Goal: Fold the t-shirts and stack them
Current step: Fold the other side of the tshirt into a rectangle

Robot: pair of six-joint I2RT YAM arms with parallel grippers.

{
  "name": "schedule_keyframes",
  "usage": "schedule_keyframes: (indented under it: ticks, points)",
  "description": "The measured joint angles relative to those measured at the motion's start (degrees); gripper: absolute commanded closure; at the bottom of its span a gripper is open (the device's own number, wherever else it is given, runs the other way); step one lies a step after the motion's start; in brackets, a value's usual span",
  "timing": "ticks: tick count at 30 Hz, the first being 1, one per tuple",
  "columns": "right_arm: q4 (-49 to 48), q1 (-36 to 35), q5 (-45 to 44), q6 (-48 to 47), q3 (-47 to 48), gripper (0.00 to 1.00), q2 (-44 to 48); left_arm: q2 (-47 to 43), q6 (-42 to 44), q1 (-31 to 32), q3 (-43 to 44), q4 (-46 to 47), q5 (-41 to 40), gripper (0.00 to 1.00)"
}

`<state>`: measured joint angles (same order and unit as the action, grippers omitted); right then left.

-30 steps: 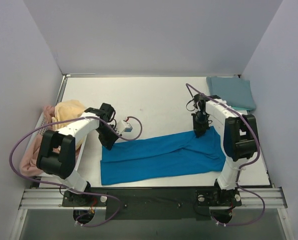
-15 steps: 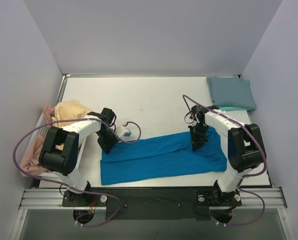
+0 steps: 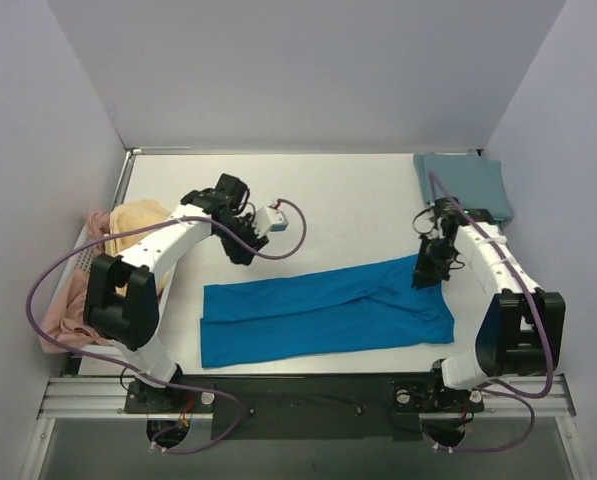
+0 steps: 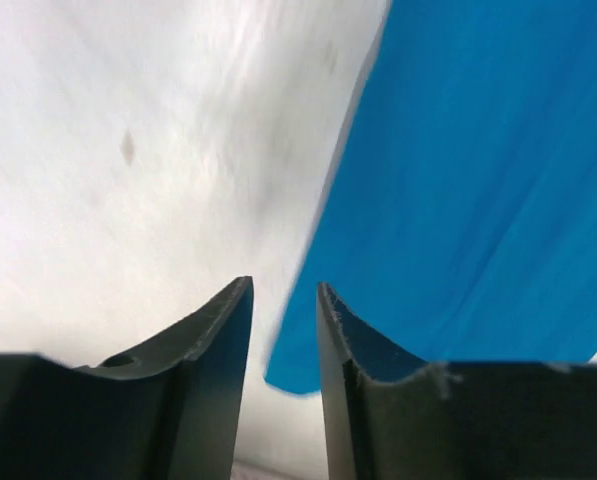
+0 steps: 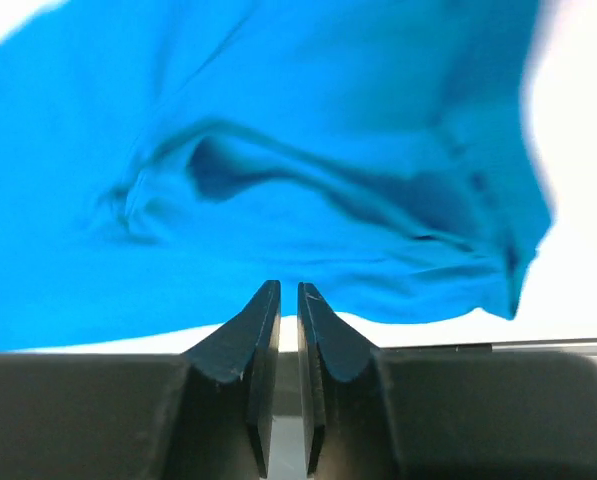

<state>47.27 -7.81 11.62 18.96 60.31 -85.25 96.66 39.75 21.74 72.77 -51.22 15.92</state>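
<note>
Top external view is showing the blue shirt (image 3: 323, 310) lying as a long strip across the near half of the counter (image 3: 318, 195). It is apparently folded lengthwise but not yet folded across into a compact square. A teal shirt (image 3: 465, 185) is sitting folded in the far right corner, looking like the start of the stack. A yellow-orange shirt (image 3: 138, 220) and a pink shirt (image 3: 63, 325) are lying heaped and unfolded at the left edge. The left end effector (image 3: 240, 250) is hovering just beyond the strip's far left corner, fingers slightly parted and holding nothing. The right end effector (image 3: 425, 272) is hanging over the strip's far right corner, fingers nearly together with no cloth between them. By my reading, one shirt is done, one is halfway and two are waiting.
</note>
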Motion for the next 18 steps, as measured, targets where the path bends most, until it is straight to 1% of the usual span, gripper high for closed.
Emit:
schedule_keyframes:
  ticks: [1, 3, 6, 8, 12, 15, 18]
  points:
    - [-0.9, 3.7, -0.2, 0.7, 0.1, 0.81, 1.1, 0.1, 0.0, 1.1, 2.1, 0.5, 1.3, 0.55]
    - [-2.7, 11.2, -0.2, 2.2, -0.1, 0.81, 2.3, 1.4, -0.1, 6.0, 8.5, 1.8, 4.3, 0.53]
    - [-5.7, 18.0, 0.9, 3.7, -0.9, 0.82, 1.7, 5.6, -2.0, 14.2, 15.6, 5.8, 8.0, 0.53]
    - [-7.5, 19.9, 1.8, 4.0, -0.6, 0.82, 0.2, 10.1, -4.2, 19.8, 20.4, 9.7, 10.1, 0.51]
    - [-10.3, 20.1, 4.3, 4.5, 3.9, 0.82, -6.9, 19.9, -8.5, 28.6, 27.7, 16.8, 12.7, 0.48]
    - [-12.5, 20.0, 4.9, 4.7, 6.8, 0.83, -12.4, 26.3, -11.5, 32.7, 31.3, 20.6, 13.4, 0.46]
    - [-13.6, 20.1, 5.4, 4.7, 7.4, 0.83, -16.2, 31.1, -13.8, 34.9, 33.3, 23.2, 13.5, 0.44]
